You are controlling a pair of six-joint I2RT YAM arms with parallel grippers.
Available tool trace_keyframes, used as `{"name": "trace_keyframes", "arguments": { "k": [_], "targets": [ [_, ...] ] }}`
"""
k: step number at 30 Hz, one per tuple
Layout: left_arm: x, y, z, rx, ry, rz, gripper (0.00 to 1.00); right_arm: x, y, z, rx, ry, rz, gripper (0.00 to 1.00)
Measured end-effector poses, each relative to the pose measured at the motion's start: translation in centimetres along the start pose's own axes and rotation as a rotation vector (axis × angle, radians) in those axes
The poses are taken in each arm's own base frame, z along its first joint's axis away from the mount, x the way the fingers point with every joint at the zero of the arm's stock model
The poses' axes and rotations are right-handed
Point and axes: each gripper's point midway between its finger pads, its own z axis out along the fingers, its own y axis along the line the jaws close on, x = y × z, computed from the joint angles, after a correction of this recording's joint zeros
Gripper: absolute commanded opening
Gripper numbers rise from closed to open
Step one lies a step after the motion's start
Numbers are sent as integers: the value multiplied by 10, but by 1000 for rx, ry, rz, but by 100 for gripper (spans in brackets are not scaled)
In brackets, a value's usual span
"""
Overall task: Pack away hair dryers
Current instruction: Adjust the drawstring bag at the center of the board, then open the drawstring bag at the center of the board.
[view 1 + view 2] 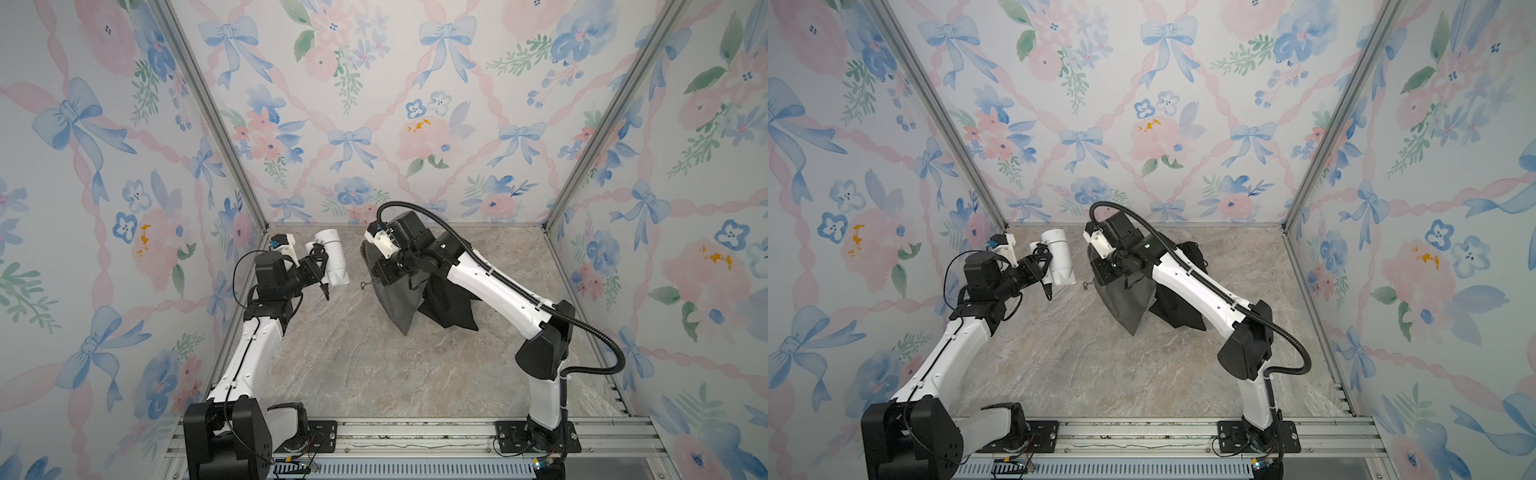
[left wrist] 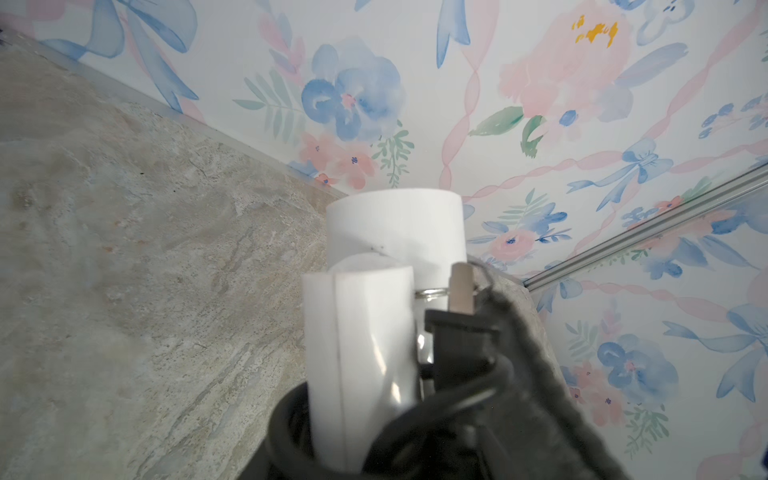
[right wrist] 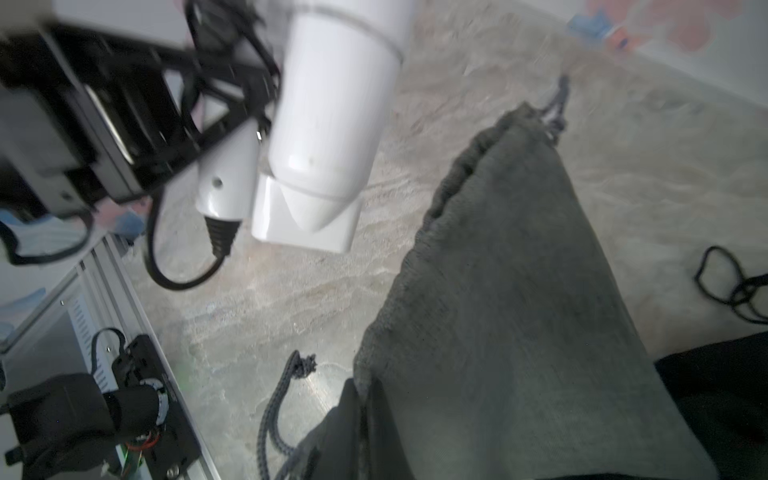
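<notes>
In both top views we see the left gripper (image 1: 318, 262) clasping a white dryer (image 1: 334, 259) above the table (image 1: 353, 365), near the back left corner. Only the left wrist view shows us its plug (image 2: 459, 328) beside the folded handle (image 2: 357, 353). The right wrist view shows the right gripper (image 3: 357, 411) pinched on the rim of the grey pouch (image 3: 519, 291), with the black pouch (image 1: 451, 309) just beside it.
</notes>
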Motion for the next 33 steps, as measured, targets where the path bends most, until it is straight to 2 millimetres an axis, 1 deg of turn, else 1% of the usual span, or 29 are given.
{"name": "trace_keyframes", "arguments": {
  "k": [2, 4, 6, 7, 9, 10, 11, 14, 15, 16, 19, 20, 21, 24, 27, 30, 33],
  "targets": [
    [-2, 2, -1, -7, -6, -2, 19, 42, 6, 26, -15, 111, -17, 0],
    [-3, 5, -2, -16, -12, -4, 19, 92, 9, 48, -26, 228, -27, 0],
    [-4, 6, -2, -20, -15, -4, 19, 134, 11, 59, -35, 321, -27, 0],
    [-4, 6, -2, -21, -15, -4, 19, 152, 12, 62, -35, 358, -31, 0],
    [-4, 7, -2, -23, -16, -4, 19, 172, 12, 61, -32, 394, -42, 0],
    [-4, 7, -2, -23, -17, -4, 19, 176, 13, 60, -28, 393, -51, 1],
    [-4, 7, -2, -23, -17, -4, 19, 176, 14, 59, -24, 382, -61, 4],
    [-5, 7, -2, -24, -18, -5, 20, 169, 17, 55, -19, 321, -86, 13],
    [-5, 7, -2, -25, -19, -5, 20, 166, 18, 55, -18, 295, -98, 18],
    [-5, 7, -2, -26, -20, -6, 20, 164, 19, 54, -18, 273, -106, 26],
    [-5, 8, -2, -27, -21, -9, 21, 161, 26, 56, -31, 221, -125, 52],
    [-5, 8, -3, -28, -20, -9, 21, 161, 29, 56, -36, 209, -132, 57],
    [-4, 8, -3, -29, -19, -10, 21, 161, 33, 56, -44, 195, -142, 61],
    [-2, 9, -3, -31, -17, -11, 21, 160, 46, 52, -70, 151, -173, 62],
    [-2, 9, -3, -31, -17, -11, 21, 150, 57, 49, -88, 99, -194, 61],
    [-2, 9, -3, -31, -17, -11, 21, 141, 63, 49, -91, 55, -212, 61],
    [-2, 9, -3, -31, -17, -11, 21, 144, 68, 53, -78, 39, -231, 61]
  ]
}}
